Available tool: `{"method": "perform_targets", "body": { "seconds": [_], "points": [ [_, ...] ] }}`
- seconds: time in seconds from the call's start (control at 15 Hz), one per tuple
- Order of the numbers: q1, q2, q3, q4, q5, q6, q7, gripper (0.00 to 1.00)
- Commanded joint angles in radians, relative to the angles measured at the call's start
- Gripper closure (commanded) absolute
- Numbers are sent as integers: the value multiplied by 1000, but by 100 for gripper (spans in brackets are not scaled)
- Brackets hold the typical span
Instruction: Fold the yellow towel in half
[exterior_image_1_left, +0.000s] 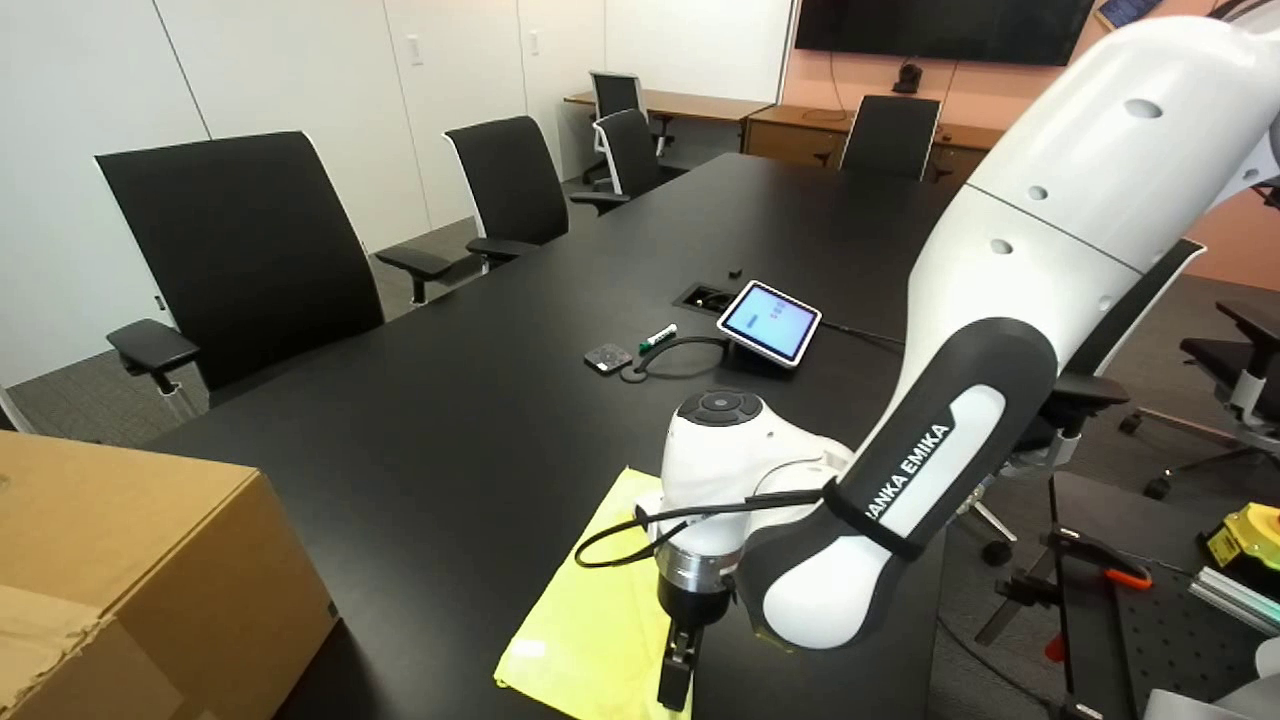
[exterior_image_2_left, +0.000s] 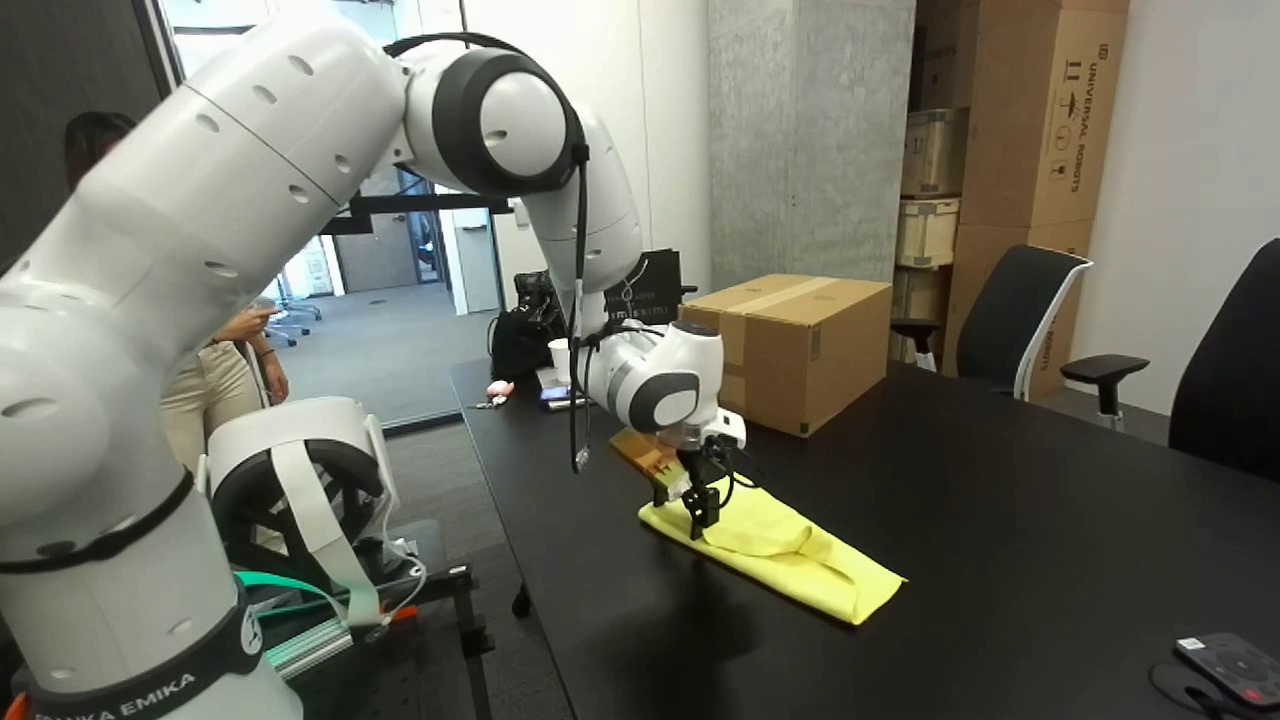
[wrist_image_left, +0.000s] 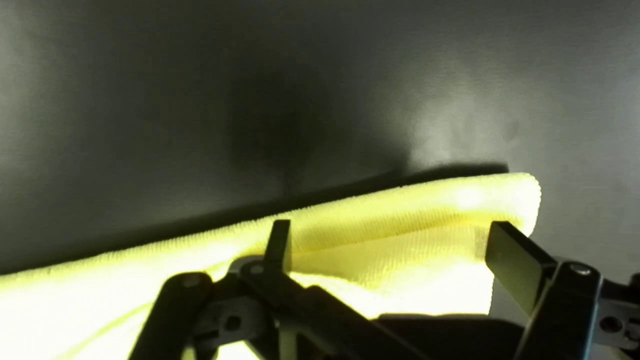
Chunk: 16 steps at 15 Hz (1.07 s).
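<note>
Lying on the black table under the gripper, the yellow towel looks doubled over along one long side, its upper flap loose and rumpled. It should handle as light, soft and limp, and the fine ribs seen in the wrist view ought to give some grip; nothing about it seems fragile, though it will likely crease and drag rather than keep a shape. The fingers stand apart with nothing pinched between them, spread across the cloth close to one end of its rounded edge; whether the tips touch it I cannot tell. A corner of the top layer seems the best hold, since a deep bite may catch both layers. I can find no writing on the cloth. Farther out, the robot arm reads FRANKA EMIKA, its start covered by a black strap; a tablet shows text too small to read; and, beyond the taped cardboard box, a tall carton reads UNIVERSAL ROBOTS.
</note>
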Motion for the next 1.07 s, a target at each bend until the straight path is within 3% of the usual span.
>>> {"method": "perform_targets", "body": {
  "seconds": [0.0,1.0],
  "points": [
    [13,-2,-18,28,-41,-17,-17,0],
    [-23,22,28,56,-71,-25,-127,0]
  ]
}}
